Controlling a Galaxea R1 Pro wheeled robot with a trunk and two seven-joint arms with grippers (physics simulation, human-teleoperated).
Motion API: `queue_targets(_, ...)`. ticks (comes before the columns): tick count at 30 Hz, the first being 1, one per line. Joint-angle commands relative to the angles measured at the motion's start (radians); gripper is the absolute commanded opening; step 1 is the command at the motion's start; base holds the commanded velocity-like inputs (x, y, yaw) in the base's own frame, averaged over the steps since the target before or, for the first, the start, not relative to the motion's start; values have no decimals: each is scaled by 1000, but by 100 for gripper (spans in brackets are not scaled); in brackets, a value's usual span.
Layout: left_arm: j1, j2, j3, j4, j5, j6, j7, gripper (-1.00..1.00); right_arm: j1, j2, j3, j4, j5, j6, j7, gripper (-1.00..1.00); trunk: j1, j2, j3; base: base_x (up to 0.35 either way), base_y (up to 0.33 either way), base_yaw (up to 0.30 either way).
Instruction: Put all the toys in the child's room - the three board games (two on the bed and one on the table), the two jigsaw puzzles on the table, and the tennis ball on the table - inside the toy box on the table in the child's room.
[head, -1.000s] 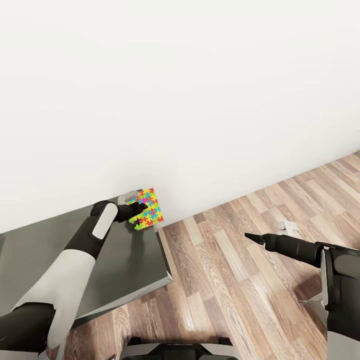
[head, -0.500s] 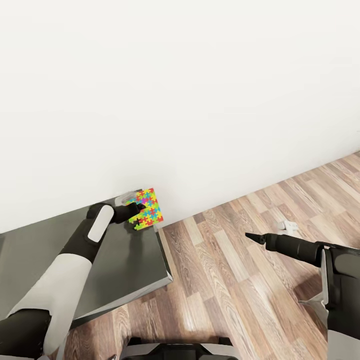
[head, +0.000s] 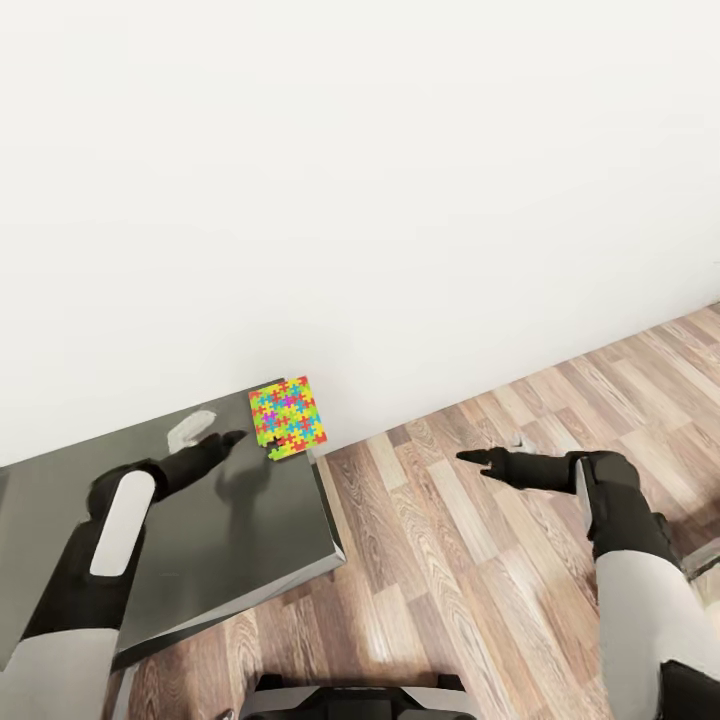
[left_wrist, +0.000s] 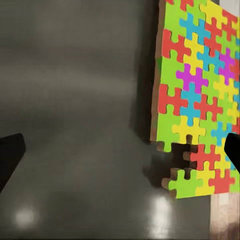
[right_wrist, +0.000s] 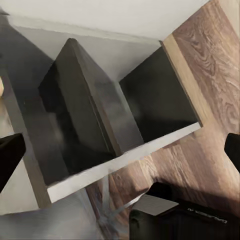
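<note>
From the head camera, you face a white wall and wood-plank floor (head: 520, 560), with one jigsaw puzzle (head: 287, 418) lying flat at the far corner of the table (head: 230, 540), right by the wall and the table's end. Your left gripper (head: 232, 438) hovers over the tabletop just short of the puzzle, apart from it and holding nothing. Your right gripper (head: 472, 458) hangs over the floor, well apart from the table. How far either pair of fingers is spread cannot be told from here.

From the left wrist camera, the puzzle (left_wrist: 197, 97) shows as a thin multicoloured panel, one corner piece missing along its nearer edge. Dark fingertips (left_wrist: 9, 159) stand at opposite edges of the frame, so the left jaws are spread wide and empty.

From the right wrist camera, you look down into an open, dark unit with upright dividers; fingertips (right_wrist: 10, 156) at both frame edges show these jaws wide and empty too.

The panel will likely be light and stiff but too flat to pinch from above. You would probably do best to take it by the edge that lies at the table's end, or to slide it partly off first. A shallow grip could slip.

Count: one puzzle, one table, two open grippers.
</note>
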Motion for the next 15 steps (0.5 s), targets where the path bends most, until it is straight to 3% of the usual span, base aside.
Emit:
queue_targets(1,30,-1,9,-42,28,7,8,100,-49,0,-3,96,10,1,4,100,1,-2,-1,0,0,0)
queue_targets(3,80,-5,17,-106,62,13,6,100,-142,-3,-4,283,9,-57,-17,100,1,-2,-1,0,0,0)
queue_targets(4,80,-5,17,-106,62,13,6,100,-142,-3,-4,283,9,-57,-17,100,1,-2,-1,0,0,0)
queue_targets(7,125,-10,23,-161,102,21,-2,100,-257,-5,-6,507,7,-171,-65,100,1,-2,-1,0,0,0)
queue_targets(11,143,-13,15,-181,117,25,-5,100,-306,-6,-8,597,6,-227,-88,100,1,-2,-1,0,0,0)
queue_targets(15,159,-19,-30,-203,134,26,-12,100,-356,-8,-18,691,-15,-291,-75,100,1,-2,-1,0,0,0)
